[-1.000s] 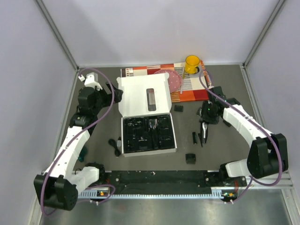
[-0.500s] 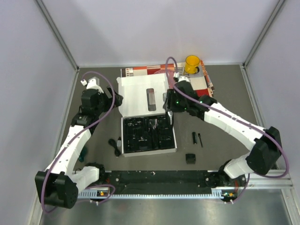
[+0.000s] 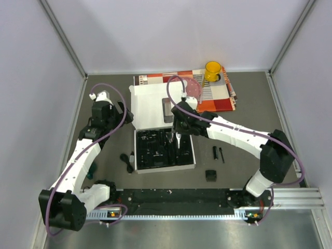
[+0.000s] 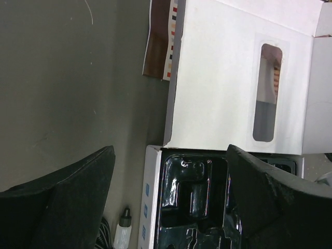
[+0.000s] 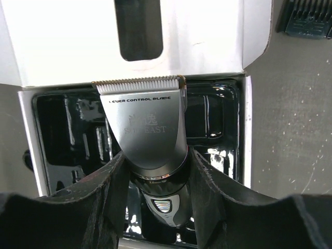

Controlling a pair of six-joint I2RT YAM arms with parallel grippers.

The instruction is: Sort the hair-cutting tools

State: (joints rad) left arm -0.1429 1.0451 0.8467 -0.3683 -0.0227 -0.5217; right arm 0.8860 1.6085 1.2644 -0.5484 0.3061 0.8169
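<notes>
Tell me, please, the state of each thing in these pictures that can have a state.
Electric clipper: held over the black tray, not yet set down.
Right gripper: shut on the electric clipper.
Left gripper: open, empty.
White box: lid open, folded back.
Yellow cup: upright.
Guard comb: loose on the table, outside the box.

Clipper [image 5: 148, 129] handle hidden inside right claw [image 5: 158, 155]; guard comb [image 5: 306, 18] cropped by top edge.
</notes>
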